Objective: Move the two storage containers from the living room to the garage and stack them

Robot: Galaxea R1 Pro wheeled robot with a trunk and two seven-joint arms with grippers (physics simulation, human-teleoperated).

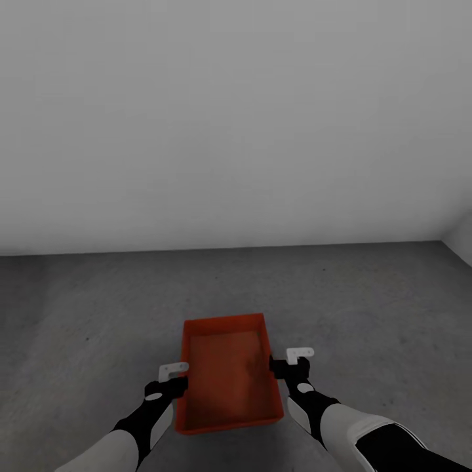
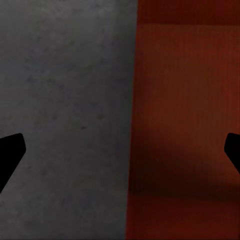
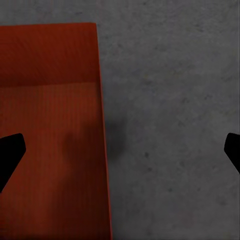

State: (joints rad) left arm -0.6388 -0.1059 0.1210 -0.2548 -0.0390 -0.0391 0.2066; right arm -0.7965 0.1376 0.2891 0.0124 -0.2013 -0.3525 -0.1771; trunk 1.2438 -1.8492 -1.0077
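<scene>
One red-orange open-top storage container [image 1: 226,373] appears to rest on the dark grey concrete floor [image 1: 98,314] of the garage, just in front of me, with nothing inside it. My left gripper [image 1: 182,380] is open and straddles its left long wall [image 2: 134,125], one finger outside and one finger [image 2: 232,150] over the inside. On the other side, my right gripper [image 1: 280,367] is also open and straddles the right long wall [image 3: 102,125]. In both wrist views the dark fingertips stand far apart, clear of the wall between them.
A plain white wall [image 1: 236,131] rises a short way beyond the container. It meets a second wall at a corner at the far right [image 1: 455,239]. Bare concrete stretches to both sides of the container.
</scene>
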